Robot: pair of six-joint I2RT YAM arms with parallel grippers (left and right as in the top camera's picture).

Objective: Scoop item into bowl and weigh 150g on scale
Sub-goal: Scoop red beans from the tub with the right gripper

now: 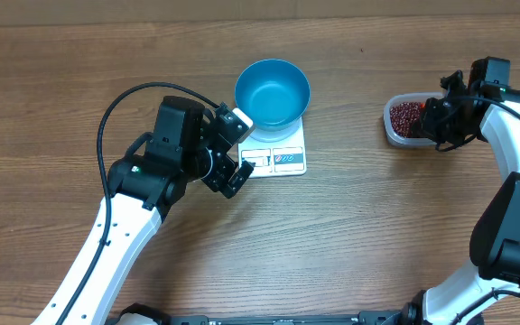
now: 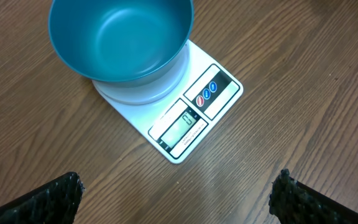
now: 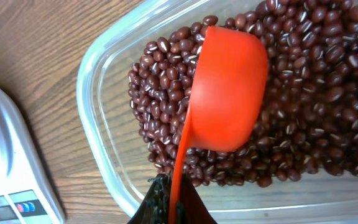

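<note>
The blue bowl stands empty on the white scale at the table's middle back. My left gripper hovers just left of the scale, open, with nothing between its fingers. In the left wrist view the bowl and scale lie ahead of my left gripper. My right gripper is shut on the thin handle of an orange scoop. The scoop's cup shows its rounded back and rests in the red-brown beans. Overhead, my right gripper sits over the beans.
The beans lie in a clear plastic tub at the right back of the table, seen overhead as the tub. A corner of the scale shows left of the tub. The left arm's black cable loops over the table.
</note>
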